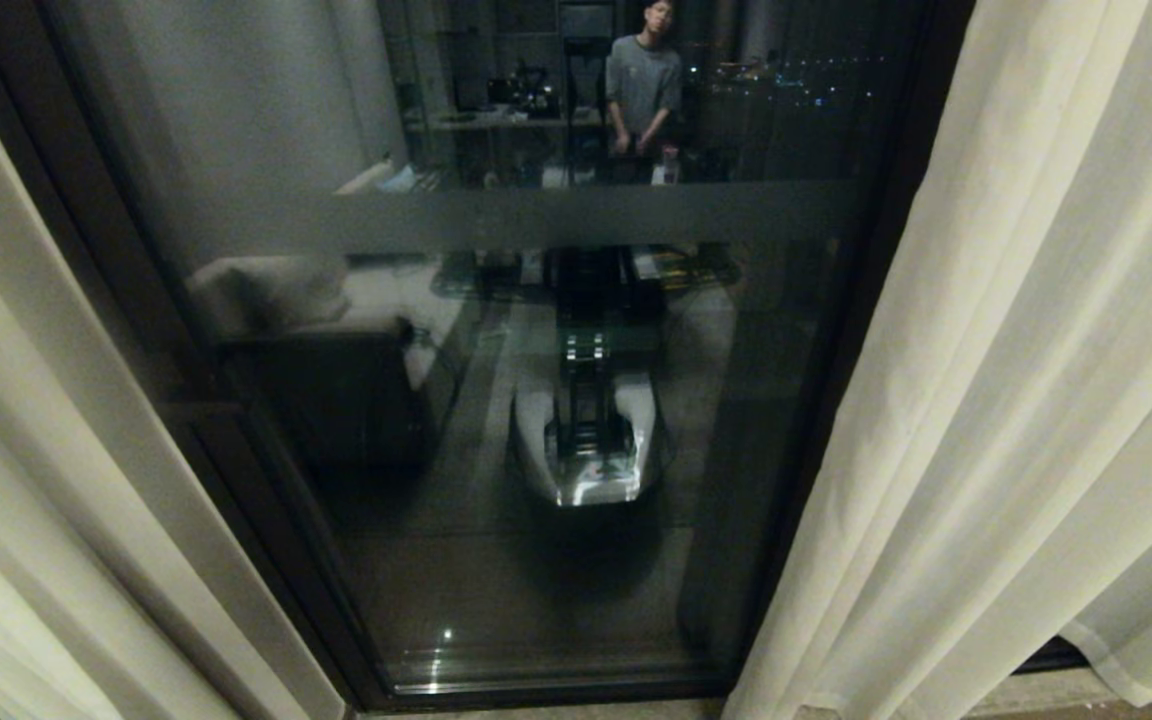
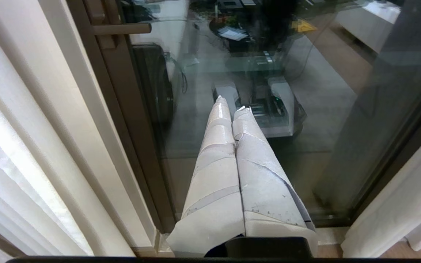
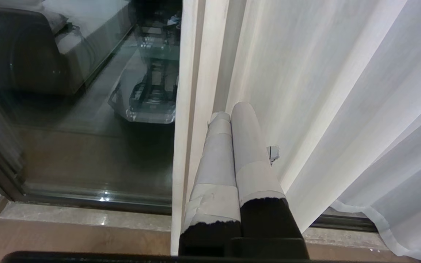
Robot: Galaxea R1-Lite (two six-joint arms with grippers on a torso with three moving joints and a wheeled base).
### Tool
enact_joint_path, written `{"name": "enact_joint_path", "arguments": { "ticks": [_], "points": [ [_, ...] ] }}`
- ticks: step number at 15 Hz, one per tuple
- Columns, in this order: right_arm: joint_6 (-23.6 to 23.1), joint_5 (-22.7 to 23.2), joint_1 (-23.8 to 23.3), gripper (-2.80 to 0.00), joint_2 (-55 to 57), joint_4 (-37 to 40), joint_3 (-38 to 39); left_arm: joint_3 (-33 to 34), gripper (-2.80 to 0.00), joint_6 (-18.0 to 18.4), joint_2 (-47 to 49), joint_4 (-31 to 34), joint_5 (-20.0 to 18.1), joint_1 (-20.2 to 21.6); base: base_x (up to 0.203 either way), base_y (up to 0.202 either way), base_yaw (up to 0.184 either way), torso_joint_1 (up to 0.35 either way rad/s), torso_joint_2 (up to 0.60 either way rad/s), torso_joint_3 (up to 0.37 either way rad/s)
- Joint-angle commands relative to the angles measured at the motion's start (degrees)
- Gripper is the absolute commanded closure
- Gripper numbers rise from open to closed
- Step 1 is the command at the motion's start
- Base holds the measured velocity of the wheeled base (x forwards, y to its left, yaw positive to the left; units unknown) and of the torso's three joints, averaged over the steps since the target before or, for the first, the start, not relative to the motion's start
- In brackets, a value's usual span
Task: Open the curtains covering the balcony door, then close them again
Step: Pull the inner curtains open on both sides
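While our arms hang out of the head view, it shows the door between the curtains; they are parted, one panel at each edge, and most of the pane is bare. The cloth is cream, finely woven, falling in long soft pleats; the door is tall dark glass in a brown-black frame, crossed by a frosted band. Only this view catches a person mirrored in the glass, high up; our own base is mirrored lower down.

Our left wrist view alone gives the handle, a straight brown bar on the frame; our left gripper points at the glass, its two tapered fingers wrapped in pale creased tape, pressed together with nothing between them. Our right wrist view gives the hem of the right panel near the stone sill; our right gripper, rounded and taped likewise, is closed and empty, lying against the pleats beside the panel's straight edge.
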Motion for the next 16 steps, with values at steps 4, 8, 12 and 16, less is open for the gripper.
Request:
{"name": "enact_joint_path", "arguments": {
  "ticks": [4,8,12,16],
  "points": [
    [-1.06,-0.04,-0.16,0.00,1.23,0.08,-0.23,0.00,0.00,0.00,-0.11,-0.02,0.00,-0.01,0.000,0.000,0.000,0.000,0.00,0.000],
    [-1.28,0.31,-0.77,0.00,12.75,-1.68,-4.20,0.00,0.00,0.00,-0.11,-0.02,0.08,-0.01,0.000,0.000,0.000,0.000,0.00,0.000],
    [-1.25,4.80,-7.20,-2.80,25.87,-8.15,-9.59,0.00,0.00,0.00,-0.11,-0.02,0.08,-0.01,0.000,0.000,0.000,0.000,0.00,0.000],
    [-1.66,10.46,-11.88,-2.80,36.97,-12.14,-17.55,0.00,0.00,0.00,-0.11,-0.02,0.08,-0.01,0.000,0.000,0.000,0.000,0.00,0.000]
  ]
}}
